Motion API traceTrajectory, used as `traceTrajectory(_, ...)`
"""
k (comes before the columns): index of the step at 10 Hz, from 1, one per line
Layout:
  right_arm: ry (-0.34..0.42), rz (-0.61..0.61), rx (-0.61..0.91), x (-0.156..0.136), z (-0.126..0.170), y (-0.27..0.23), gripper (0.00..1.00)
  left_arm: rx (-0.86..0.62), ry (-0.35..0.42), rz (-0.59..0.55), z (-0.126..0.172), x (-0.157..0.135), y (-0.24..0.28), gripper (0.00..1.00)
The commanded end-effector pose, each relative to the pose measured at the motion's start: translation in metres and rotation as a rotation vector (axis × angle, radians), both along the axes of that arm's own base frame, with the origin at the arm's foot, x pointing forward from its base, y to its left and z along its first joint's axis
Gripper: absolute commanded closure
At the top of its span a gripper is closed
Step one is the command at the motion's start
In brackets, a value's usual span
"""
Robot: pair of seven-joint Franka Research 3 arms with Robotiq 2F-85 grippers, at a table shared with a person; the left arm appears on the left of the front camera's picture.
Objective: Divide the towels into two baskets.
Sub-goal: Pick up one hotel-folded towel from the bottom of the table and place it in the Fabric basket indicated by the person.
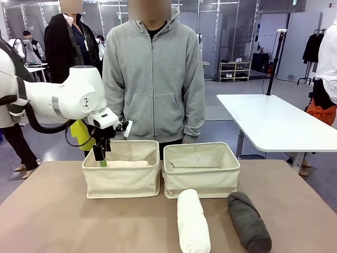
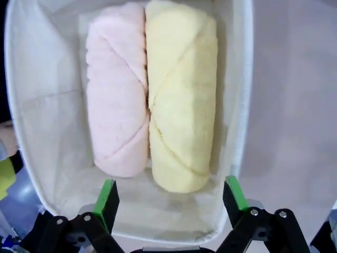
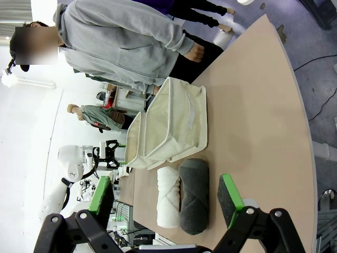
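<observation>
In the front view, two cream baskets are seen side by side at the middle of the bench (image 1: 52, 221), their near corners almost touching; a person (image 1: 152, 79) in a grey hooded top is stood just behind them. In the left wrist view, the left basket (image 2: 31, 132) is looked into from above; the pink towel (image 2: 118, 95) and the yellow towel (image 2: 181, 100) are laid on its bottom, side by side and touching along their length; both long axes are run from the top of the frame to the bottom, along the basket's longer side; the pink one is placed at the left, the yellow one at the right. The inner far wall of the right basket (image 1: 201, 179) is shown in the front view; what lies on its bottom cannot be told.

The white towel (image 1: 192, 221) is laid on the bench just in front of the right basket, at the lower middle of the frame; its long axis is pointed from the basket toward the bottom edge. The grey towel (image 1: 249, 221) is laid near it at the lower right, apart from it, its axis slanted from upper left to lower right.

The left pincer (image 2: 171, 196) is held over the near end of the left basket, its jaws spread wide with nothing between the green pads; the right pincer (image 3: 166, 194) is likewise spread wide and nothing is gripped by it.
</observation>
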State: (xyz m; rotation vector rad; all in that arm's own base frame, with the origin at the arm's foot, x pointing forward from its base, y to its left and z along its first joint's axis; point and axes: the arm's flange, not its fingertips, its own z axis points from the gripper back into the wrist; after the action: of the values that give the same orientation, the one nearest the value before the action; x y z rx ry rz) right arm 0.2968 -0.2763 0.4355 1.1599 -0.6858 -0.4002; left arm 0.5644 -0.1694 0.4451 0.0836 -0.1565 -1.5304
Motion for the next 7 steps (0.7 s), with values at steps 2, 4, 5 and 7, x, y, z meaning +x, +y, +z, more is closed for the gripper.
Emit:
traceTrajectory(2, -0.011, -0.001, 0.003, -0.0025, 0.0029, 0.0007, 0.0, 0.006, 0.017, -0.034, -0.0163, 0.0129, -0.012, 0.0)
traceTrajectory(4, -0.011, -0.001, 0.003, -0.0025, 0.0029, 0.0007, 0.0, 0.006, 0.017, -0.034, -0.0163, 0.0129, -0.012, 0.0)
traceTrajectory(5, -0.011, -0.001, 0.003, -0.0025, 0.0029, 0.0007, 0.0, 0.006, 0.017, -0.034, -0.0163, 0.0129, -0.012, 0.0)
traceTrajectory(7, -0.011, -0.001, 0.003, -0.0025, 0.0029, 0.0007, 0.0, 0.006, 0.017, -0.034, -0.0163, 0.0129, -0.012, 0.0)
